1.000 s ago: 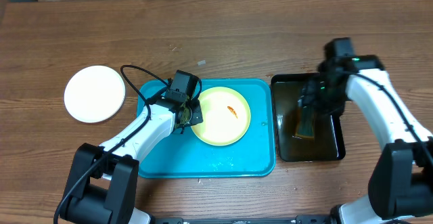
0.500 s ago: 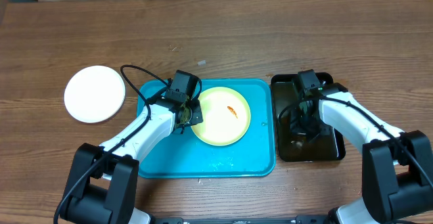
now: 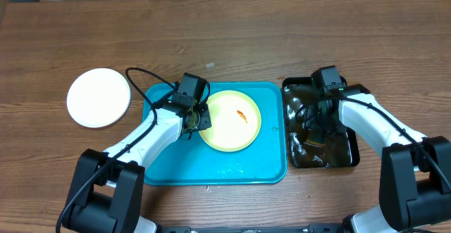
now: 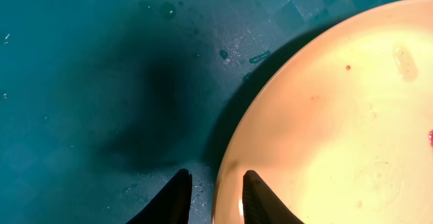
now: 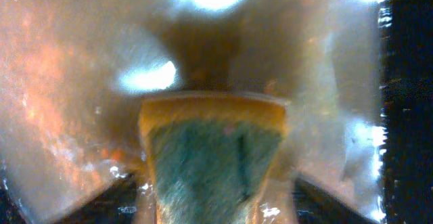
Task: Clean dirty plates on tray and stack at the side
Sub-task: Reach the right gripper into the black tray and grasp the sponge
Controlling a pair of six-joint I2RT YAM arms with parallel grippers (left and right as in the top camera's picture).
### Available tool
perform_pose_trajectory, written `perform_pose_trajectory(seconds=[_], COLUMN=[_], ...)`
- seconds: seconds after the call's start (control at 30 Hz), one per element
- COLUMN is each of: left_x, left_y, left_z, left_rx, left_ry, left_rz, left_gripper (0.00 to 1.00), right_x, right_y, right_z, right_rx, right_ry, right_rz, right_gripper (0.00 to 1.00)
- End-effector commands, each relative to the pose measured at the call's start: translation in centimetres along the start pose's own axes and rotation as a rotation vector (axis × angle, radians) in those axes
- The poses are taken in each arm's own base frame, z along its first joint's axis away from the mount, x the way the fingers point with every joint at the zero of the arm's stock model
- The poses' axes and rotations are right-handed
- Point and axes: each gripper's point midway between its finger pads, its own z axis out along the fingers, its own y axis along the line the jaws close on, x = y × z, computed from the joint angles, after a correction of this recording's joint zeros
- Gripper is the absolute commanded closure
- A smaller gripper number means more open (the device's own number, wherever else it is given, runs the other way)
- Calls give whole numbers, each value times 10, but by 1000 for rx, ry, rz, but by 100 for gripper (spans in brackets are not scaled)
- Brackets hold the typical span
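A pale yellow plate (image 3: 229,120) with a small orange-red smear lies on the turquoise tray (image 3: 169,169). My left gripper (image 3: 196,119) is partly open at the plate's left rim. In the left wrist view, one finger is on the plate (image 4: 338,116), the other over the tray (image 4: 81,82), and the gripper (image 4: 218,200) straddles the rim. A white plate (image 3: 99,97) lies on the table left of the tray; I cannot tell whether another lies under it. My right gripper (image 3: 317,131) is closing on a yellow-green sponge (image 5: 213,156) down in dark water.
A black rectangular basin (image 3: 349,155) of dark water stands right of the tray, its left wall close to the tray's right rim. Bare wooden table runs along the back and to the far left.
My right arm has swung in over the basin and come down to the sponge in the water, which now ripples. The left arm and the yellow plate have not moved.
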Motion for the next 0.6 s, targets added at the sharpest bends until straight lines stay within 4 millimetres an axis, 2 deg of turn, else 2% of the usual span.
perform_pose_trajectory(seconds=[0.0,0.03,0.07,0.1,0.13,0.17,0.27,0.33,0.37,0.4,0.47,0.53,0.57], left_x=[-10,-10,-11,-11,-11,-11,-11,-11,-11,-11,-11,-11,-11], left_y=[-3,-3,-3,-3,-3,-3,-3,-3,-3,-3,-3,-3,-3], left_z=[-4,-4,-4,-4,-4,-4,-4,-4,-4,-4,-4,-4,-4], left_rx=[7,8,8,9,9,10,10,10,9,10,10,10,10], left_ry=[-26,-28,-29,-30,-31,-31,-31,-31,-31,-31,-31,-31,-31], left_rz=[-4,-4,-5,-4,-5,-5,-5,-5,-4,-5,-5,-5,-5], left_gripper=[72,72,72,72,70,69,69,69,68,68,67,67,67], right_x=[-11,-11,-12,-13,-16,-20,-38,-48,-54,-56,-60,-66,-70], right_y=[1,1,1,2,3,3,4,7,10,12,16,18,18], right_z=[-8,-8,-8,-8,-8,-8,-10,-11,-13,-13,-14,-16,-17], right_rx=[-5,-7,-8,-11,-15,-16,-34,-51,-68,-78,-94,-103,-108], right_ry=[-39,-38,-39,-46,-58,-71,-140,-180,-203,-210,-227,-249,-265], right_rz=[10,10,10,11,12,16,37,46,48,49,50,51,54], right_gripper=[83,85,81,45,20,19,20,39,67,78,93,93,76])
